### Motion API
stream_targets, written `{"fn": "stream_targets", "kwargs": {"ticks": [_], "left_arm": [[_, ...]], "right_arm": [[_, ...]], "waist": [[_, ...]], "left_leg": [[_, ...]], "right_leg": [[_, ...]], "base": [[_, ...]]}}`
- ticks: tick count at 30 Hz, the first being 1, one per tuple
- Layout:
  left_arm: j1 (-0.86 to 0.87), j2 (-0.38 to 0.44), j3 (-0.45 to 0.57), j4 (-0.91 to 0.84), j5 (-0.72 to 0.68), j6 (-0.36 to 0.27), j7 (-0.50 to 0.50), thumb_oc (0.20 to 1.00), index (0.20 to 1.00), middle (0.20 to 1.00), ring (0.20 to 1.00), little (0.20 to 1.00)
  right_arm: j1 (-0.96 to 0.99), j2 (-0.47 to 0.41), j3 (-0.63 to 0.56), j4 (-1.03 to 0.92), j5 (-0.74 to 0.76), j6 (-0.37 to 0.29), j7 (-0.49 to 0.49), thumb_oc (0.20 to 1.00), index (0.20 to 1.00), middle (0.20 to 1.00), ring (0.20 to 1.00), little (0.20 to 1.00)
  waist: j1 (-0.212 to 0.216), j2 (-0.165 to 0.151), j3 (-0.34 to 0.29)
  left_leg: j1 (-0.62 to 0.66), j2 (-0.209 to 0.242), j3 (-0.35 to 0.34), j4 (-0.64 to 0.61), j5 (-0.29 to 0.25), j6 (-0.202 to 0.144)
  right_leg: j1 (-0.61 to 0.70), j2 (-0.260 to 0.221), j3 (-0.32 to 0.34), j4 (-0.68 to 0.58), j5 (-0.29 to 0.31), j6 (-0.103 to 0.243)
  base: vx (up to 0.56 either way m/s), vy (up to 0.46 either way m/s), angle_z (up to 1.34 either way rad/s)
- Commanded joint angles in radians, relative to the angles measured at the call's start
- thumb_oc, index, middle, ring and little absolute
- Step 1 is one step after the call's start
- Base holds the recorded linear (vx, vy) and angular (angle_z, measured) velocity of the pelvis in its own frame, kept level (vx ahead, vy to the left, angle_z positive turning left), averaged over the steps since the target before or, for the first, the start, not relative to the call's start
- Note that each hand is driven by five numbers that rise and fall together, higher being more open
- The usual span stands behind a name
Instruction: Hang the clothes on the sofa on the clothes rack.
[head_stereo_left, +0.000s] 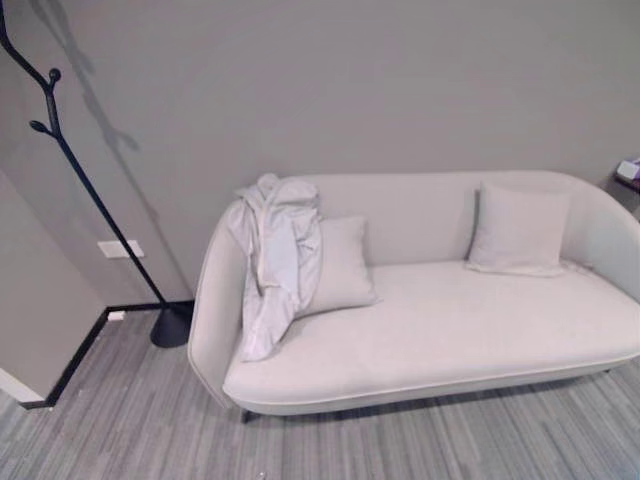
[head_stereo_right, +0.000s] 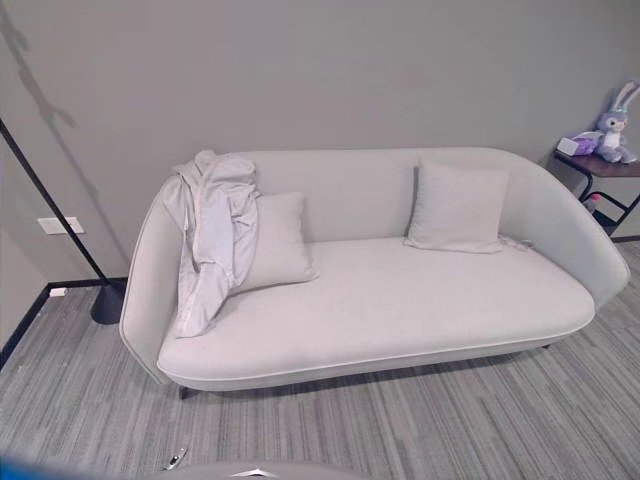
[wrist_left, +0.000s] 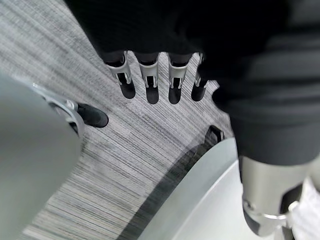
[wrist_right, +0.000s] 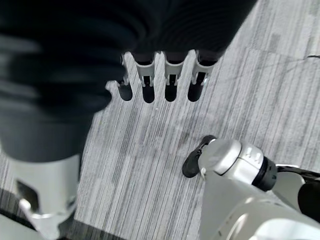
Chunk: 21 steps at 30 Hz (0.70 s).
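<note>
Grey striped carpet and a plain grey wall frame the room, and on the pale cream curved fabric sofa (head_stereo_right: 400, 290) the task's thing lies: a crumpled white garment (head_stereo_right: 212, 235) draped over the backrest at the sofa's left end, one length trailing down onto the seat beside a cream square cushion (head_stereo_right: 276, 240). A second cream cushion (head_stereo_right: 458, 207) leans near the right end. Well apart to the left stands the black branched metal clothes rack (head_stereo_left: 60, 160), its round base on the floor by the wall. Nothing has been picked up: the left hand (wrist_left: 150, 80) and the right hand (wrist_right: 160, 80) each hang over the carpet with fingers relaxed and straight, holding nothing. The step in hand looks like the approach; it would go best by closing on the sofa's left end and gathering the garment near its top fold, so the trailing length lifts clear.
</note>
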Motion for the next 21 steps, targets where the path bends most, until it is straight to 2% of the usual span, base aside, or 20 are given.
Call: {"fn": "stream_targets", "kwargs": {"ticks": [1,21], "left_arm": [[-0.058,-0.036,0.029,0.063,-0.057,-0.005,0.013,1.0,1.0,1.0,1.0,1.0],[-0.048,-0.059,-0.11,0.026,0.033,-0.021,-0.052,1.0,1.0,1.0,1.0,1.0]], "right_arm": [[-0.103,0.001,-0.049,0.095,0.065,-0.012,-0.02,1.0,1.0,1.0,1.0,1.0],[-0.1,0.025,0.073,0.027,-0.027,-0.06,0.017,1.0,1.0,1.0,1.0,1.0]], "waist": [[-0.018,0.03,0.004],[-0.022,0.03,0.005]], "left_leg": [[-0.007,0.083,-0.061,-0.049,0.057,-0.082],[0.009,0.077,-0.056,-0.039,0.049,-0.077]], "right_leg": [[-0.014,-0.057,0.004,-0.002,-0.006,0.074],[0.002,-0.057,0.022,-0.002,-0.009,0.067]], "base": [[0.0,0.0,0.0],[0.0,-0.001,-0.01]]}}
